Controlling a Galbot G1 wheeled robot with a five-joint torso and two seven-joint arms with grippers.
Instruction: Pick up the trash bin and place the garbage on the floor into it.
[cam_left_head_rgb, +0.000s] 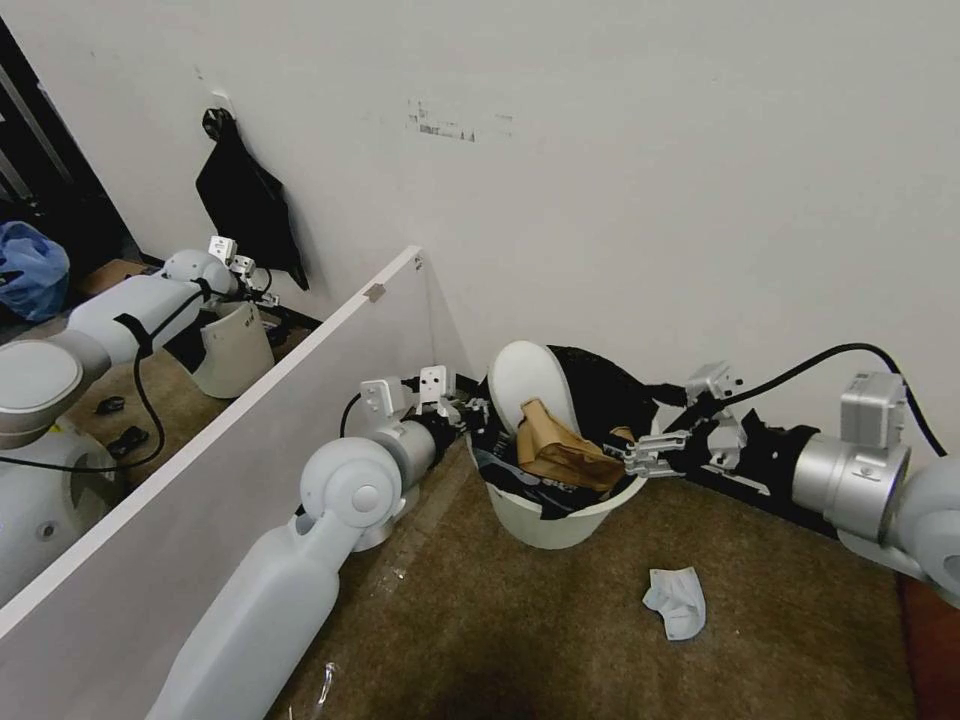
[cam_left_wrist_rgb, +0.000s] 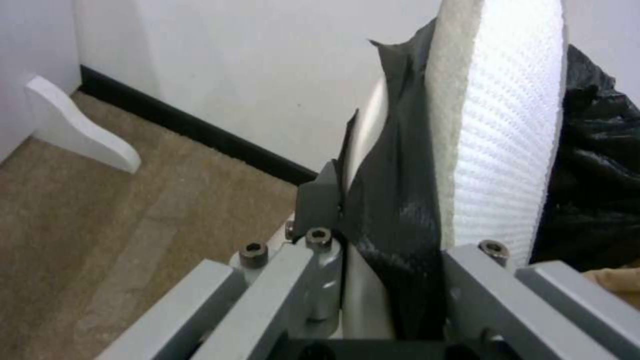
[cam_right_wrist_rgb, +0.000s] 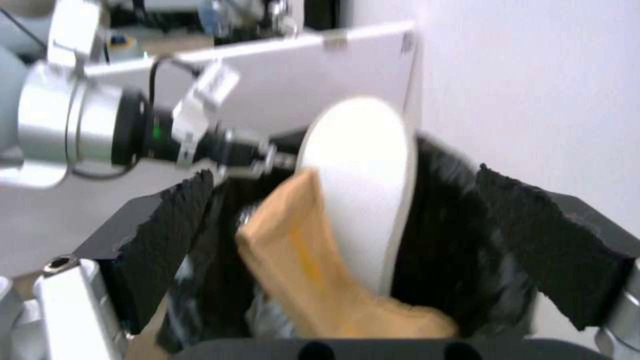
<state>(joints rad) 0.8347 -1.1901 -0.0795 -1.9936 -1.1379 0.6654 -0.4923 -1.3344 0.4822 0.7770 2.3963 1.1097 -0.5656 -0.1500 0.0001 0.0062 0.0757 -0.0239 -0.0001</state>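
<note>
Head view showed the left gripper (cam_left_head_rgb: 462, 412) at the left rim of the trash bin (cam_left_head_rgb: 560, 520), which it held up off the floor (cam_left_head_rgb: 780, 610) in the corner where the white partition (cam_left_head_rgb: 250, 440) met the wall. In the left wrist view its fingers (cam_left_wrist_rgb: 319, 205) pinched the bin's rim and the black liner (cam_left_wrist_rgb: 400, 210) folded over it, with a white slipper (cam_left_wrist_rgb: 507, 150) standing upright just inside. Tan crumpled paper (cam_left_head_rgb: 560, 450) leaned against that slipper in the bin. To the right, the right gripper (cam_left_head_rgb: 648, 455) hovered over the bin's right rim, its fingers (cam_right_wrist_rgb: 553, 250) spread with nothing between them, so I judged it had let the paper go into the bin. Nearer and to the right, a crumpled white tissue (cam_left_head_rgb: 676, 602) lay on the carpet, well apart from the bin. The step in hand looked like loading litter, mostly done; the next move would call for lowering the empty right gripper to the tissue while the left kept the bin steady.
</note>
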